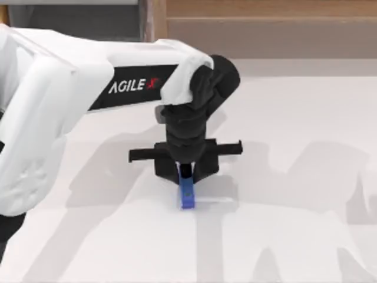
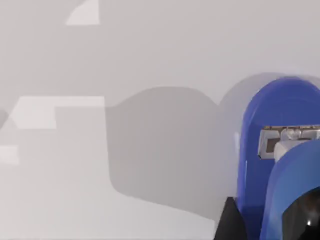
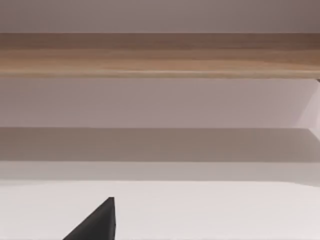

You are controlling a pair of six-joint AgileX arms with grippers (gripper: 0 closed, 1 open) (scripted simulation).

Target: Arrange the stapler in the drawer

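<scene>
Stapler point(image 1: 187, 195) lengthwise toward left pincer point(image 1: 186, 174)

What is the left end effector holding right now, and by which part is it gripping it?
The left end effector is down over the black-ended part of the blue stapler on the table; whether it is actually gripping it cannot be told.

Stapler point(image 1: 187, 194): blue, with a silver-grey metal insert. My left gripper point(image 1: 186, 174): black, on a white arm with black lettered band. Table point(image 1: 294, 177): off-white. Drawer front point(image 1: 265, 23): light wood grain.
</scene>
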